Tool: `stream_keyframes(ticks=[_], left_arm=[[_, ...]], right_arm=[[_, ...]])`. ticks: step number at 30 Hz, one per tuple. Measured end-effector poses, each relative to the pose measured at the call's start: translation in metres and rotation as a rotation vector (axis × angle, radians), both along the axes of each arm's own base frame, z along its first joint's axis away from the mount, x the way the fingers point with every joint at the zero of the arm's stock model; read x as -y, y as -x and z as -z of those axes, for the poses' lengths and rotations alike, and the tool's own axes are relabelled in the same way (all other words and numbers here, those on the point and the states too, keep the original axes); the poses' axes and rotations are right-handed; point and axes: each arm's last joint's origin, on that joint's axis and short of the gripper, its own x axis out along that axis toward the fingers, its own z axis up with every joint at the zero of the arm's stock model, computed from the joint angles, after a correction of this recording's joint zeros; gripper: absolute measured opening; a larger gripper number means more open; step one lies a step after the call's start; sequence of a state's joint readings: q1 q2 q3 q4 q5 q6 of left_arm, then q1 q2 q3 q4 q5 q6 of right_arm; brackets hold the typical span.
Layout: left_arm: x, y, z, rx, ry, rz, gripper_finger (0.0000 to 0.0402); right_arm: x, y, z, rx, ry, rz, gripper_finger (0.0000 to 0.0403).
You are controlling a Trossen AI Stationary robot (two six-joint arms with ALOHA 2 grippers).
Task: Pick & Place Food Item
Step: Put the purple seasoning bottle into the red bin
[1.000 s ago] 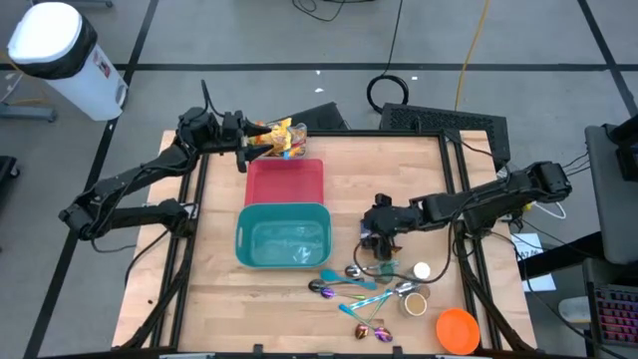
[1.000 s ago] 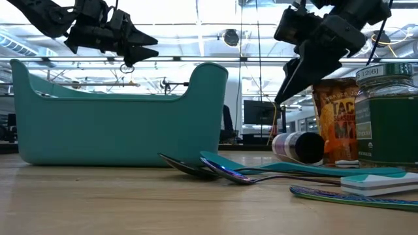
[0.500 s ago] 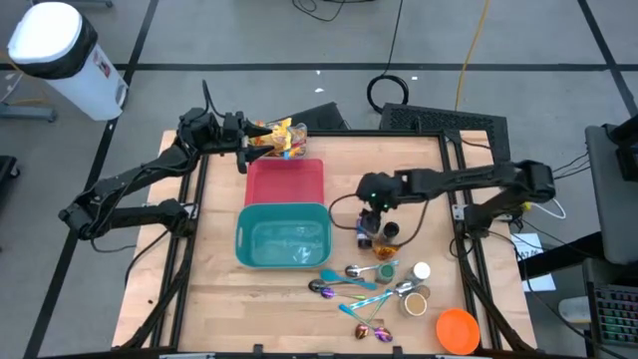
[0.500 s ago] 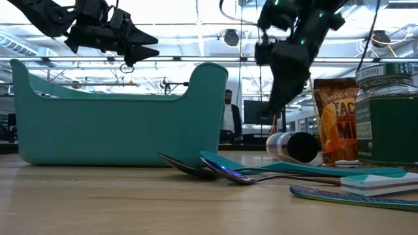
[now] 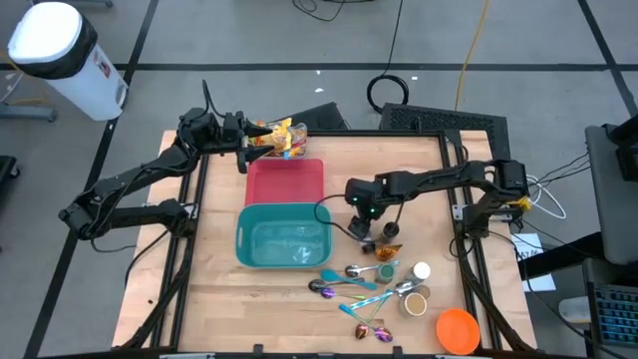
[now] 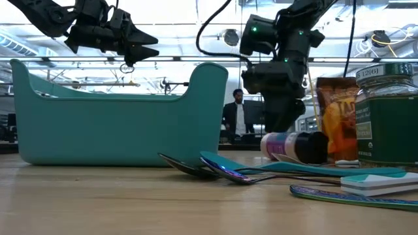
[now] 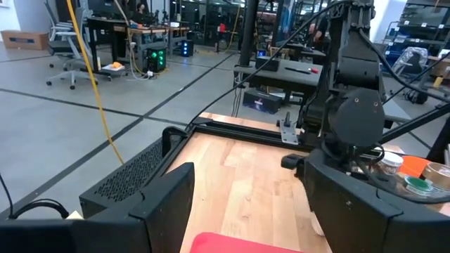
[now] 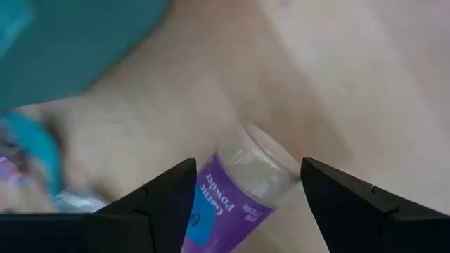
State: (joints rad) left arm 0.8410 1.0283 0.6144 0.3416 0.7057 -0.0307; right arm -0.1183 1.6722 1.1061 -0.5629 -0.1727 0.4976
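Right gripper (image 5: 361,207) has come down lower over the table, now just right of the teal bin (image 5: 283,237), fingers spread over the lying garlic powder jar (image 8: 242,197), nothing pinched. Likely lining up a grasp. Left gripper (image 5: 245,146) waits far-left, fingers spread.

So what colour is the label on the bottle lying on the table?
Purple, clearest in the right wrist view: bottle.
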Motion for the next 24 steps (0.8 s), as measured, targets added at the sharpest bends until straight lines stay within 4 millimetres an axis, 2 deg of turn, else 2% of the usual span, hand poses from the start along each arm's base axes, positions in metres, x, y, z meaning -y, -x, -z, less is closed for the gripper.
stream_keyframes(ticks=[3, 13, 21, 24], left_arm=[[0.0, 0.0, 0.0, 0.0, 0.001, 0.0, 0.0274], [0.0, 0.0, 0.0, 0.0, 0.0, 0.0, 0.0273], [0.0, 0.0, 0.0, 0.0, 0.0, 0.0, 0.0274], [0.0, 0.0, 0.0, 0.0, 0.0, 0.0, 0.0273]], right_arm=[[0.001, -0.006, 0.003, 0.047, -0.045, -0.035, 0.0251], [-0.004, -0.008, -0.004, 0.1, 0.017, -0.108, 0.0251], [-0.024, -0.016, -0.008, 0.218, 0.109, -0.338, 0.0251], [-0.032, -0.02, -0.01, 0.282, 0.179, -0.485, 0.0251]])
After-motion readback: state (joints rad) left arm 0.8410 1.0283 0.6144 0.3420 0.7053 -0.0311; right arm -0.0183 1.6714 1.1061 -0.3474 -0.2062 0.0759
